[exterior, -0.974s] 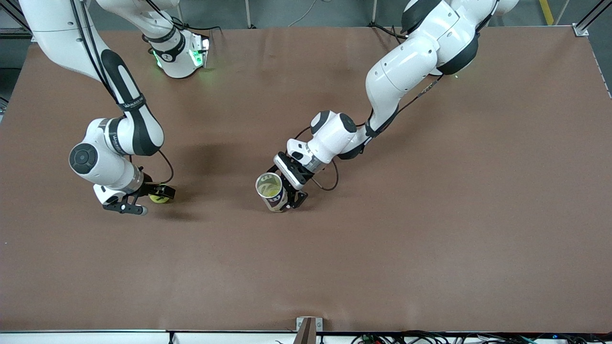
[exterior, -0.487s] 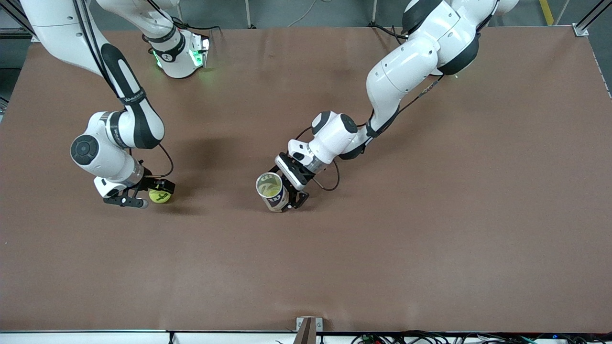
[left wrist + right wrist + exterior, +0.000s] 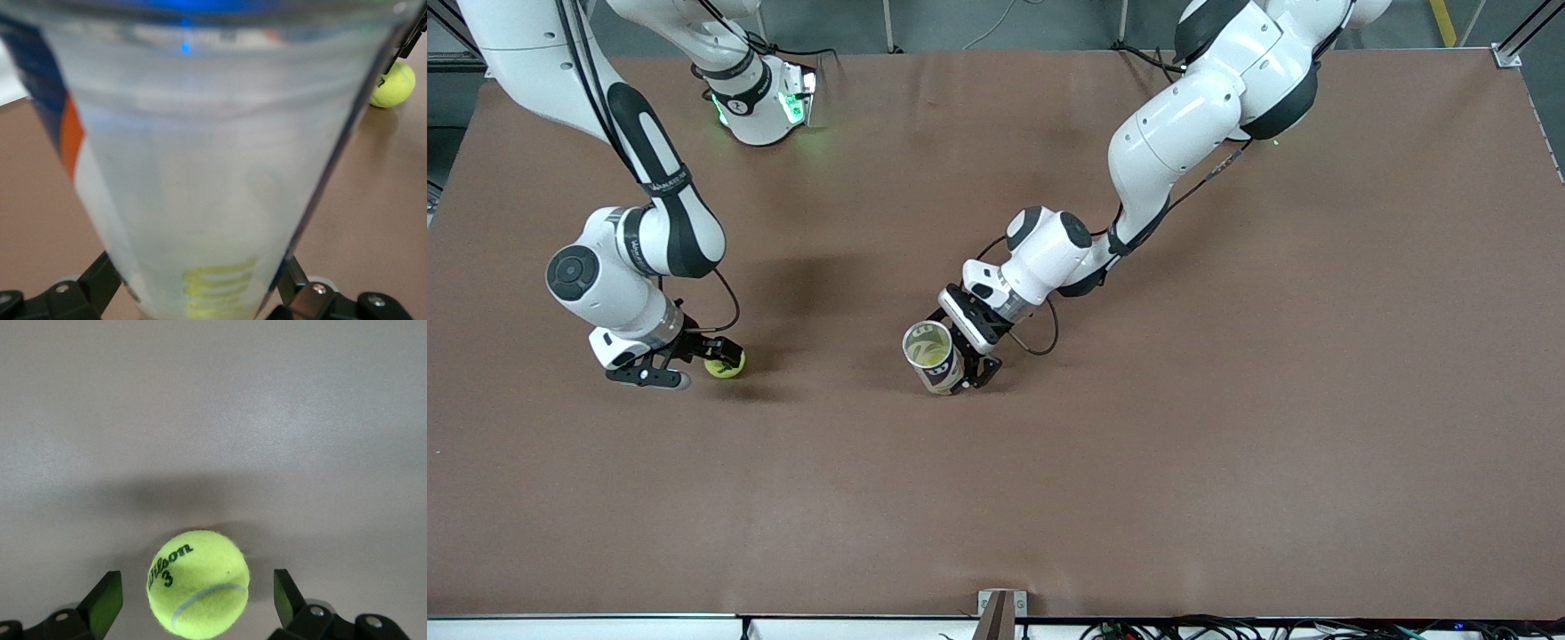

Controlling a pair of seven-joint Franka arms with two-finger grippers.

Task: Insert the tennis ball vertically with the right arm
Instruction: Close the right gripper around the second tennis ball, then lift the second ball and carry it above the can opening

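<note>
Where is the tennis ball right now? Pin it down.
The tennis ball lies on the table toward the right arm's end, between the open fingers of the right claw, well apart from the can in the left claw.

Brown table (image 3: 1227,444), grey floor (image 3: 960,22)

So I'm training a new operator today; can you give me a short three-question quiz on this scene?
1. True or false: the right gripper has already clamped the tennis ball.
2. What does the left gripper have between its jaws?
A. a tennis ball
B. the can
C. nothing
3. Fill in: the can's open mouth faces ____.

Key:
1. False; its jaws stand open either side of the ball, which rests on the table.
2. B
3. up
</note>
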